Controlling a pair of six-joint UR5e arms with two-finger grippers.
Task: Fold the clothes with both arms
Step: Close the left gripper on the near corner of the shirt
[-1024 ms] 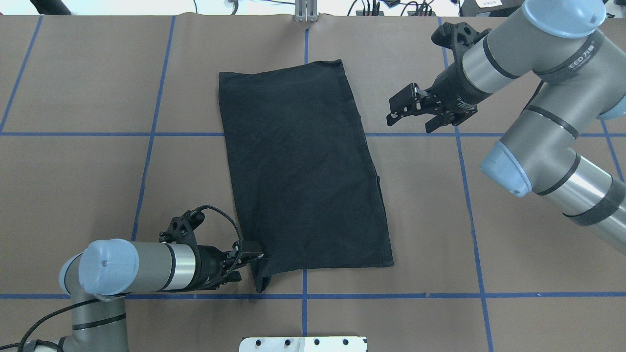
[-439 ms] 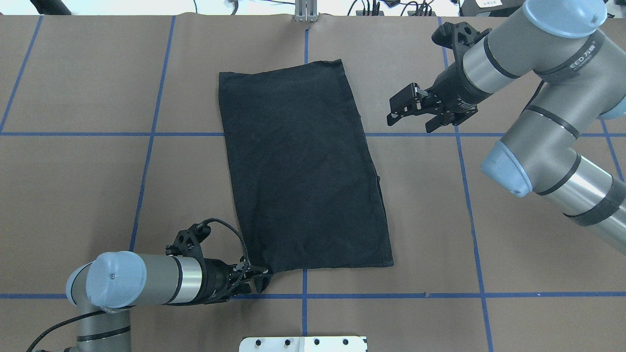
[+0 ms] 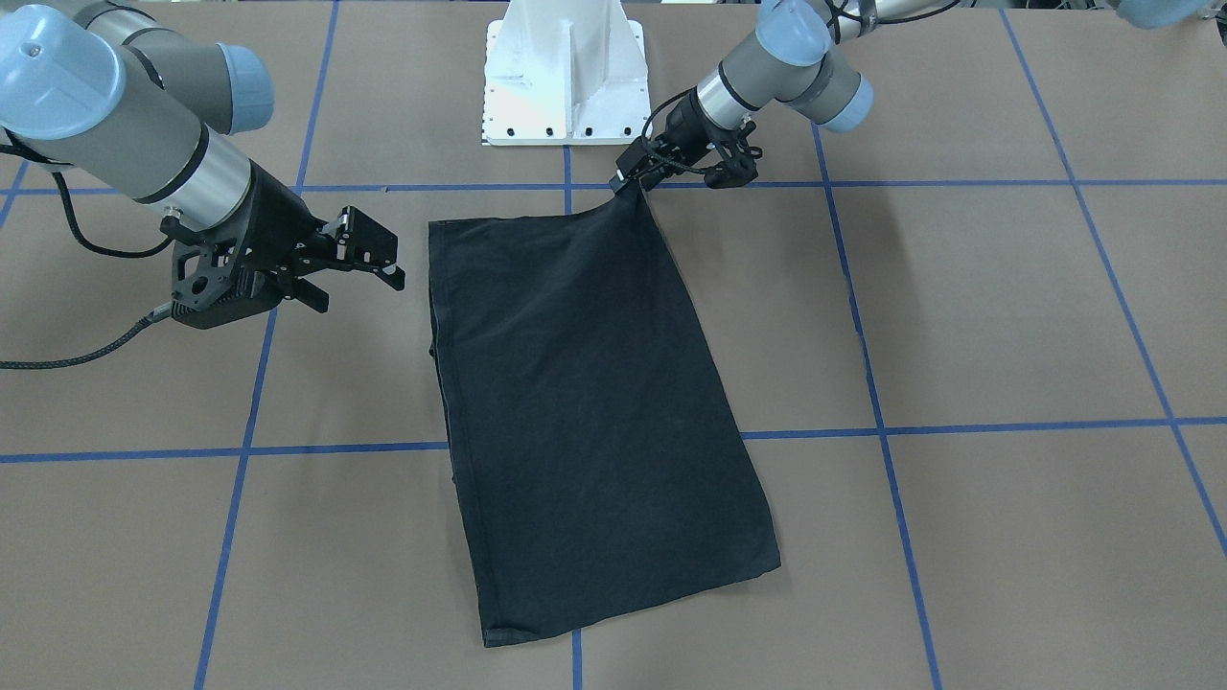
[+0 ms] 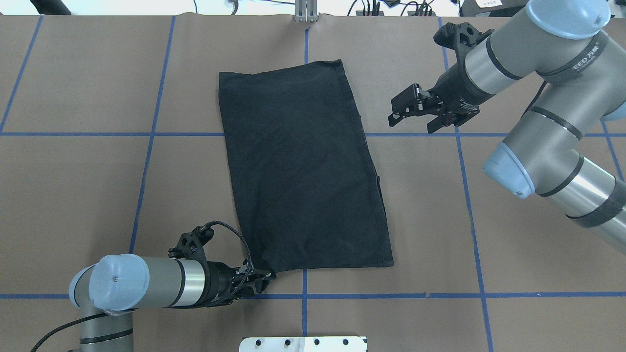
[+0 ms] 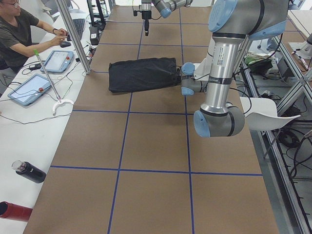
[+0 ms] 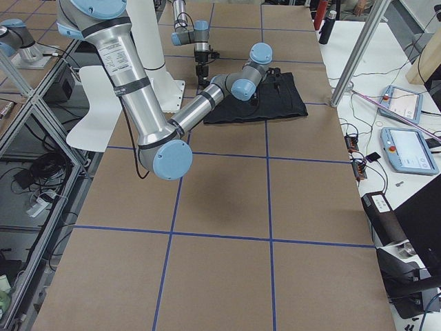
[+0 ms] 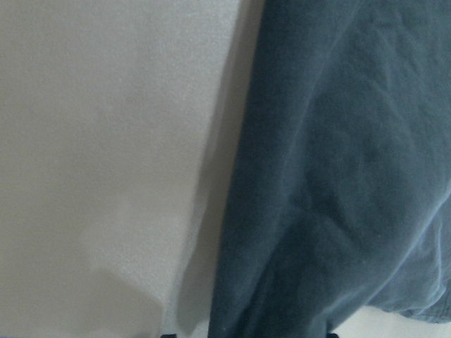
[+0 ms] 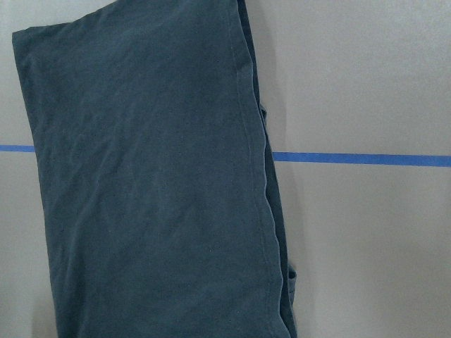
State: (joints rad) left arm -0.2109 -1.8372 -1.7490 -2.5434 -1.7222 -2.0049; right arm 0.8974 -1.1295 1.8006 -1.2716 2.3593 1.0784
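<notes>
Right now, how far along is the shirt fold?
Done: the shirt lies flat as a narrow rectangle, no sleeves sticking out. In hand: the left gripper has its jaws open at the shirt's near corner, which is drawn to a point. The right gripper hovers open, off the cloth. Left: probably the crosswise folds.

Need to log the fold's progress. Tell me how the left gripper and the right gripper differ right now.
The left gripper is open at the near left corner of the T-shirt; the right gripper is open and holds nothing. The left gripper touches the cloth; the right gripper is clear of it, beside its right edge. Both are black and point towards the T-shirt.
</notes>
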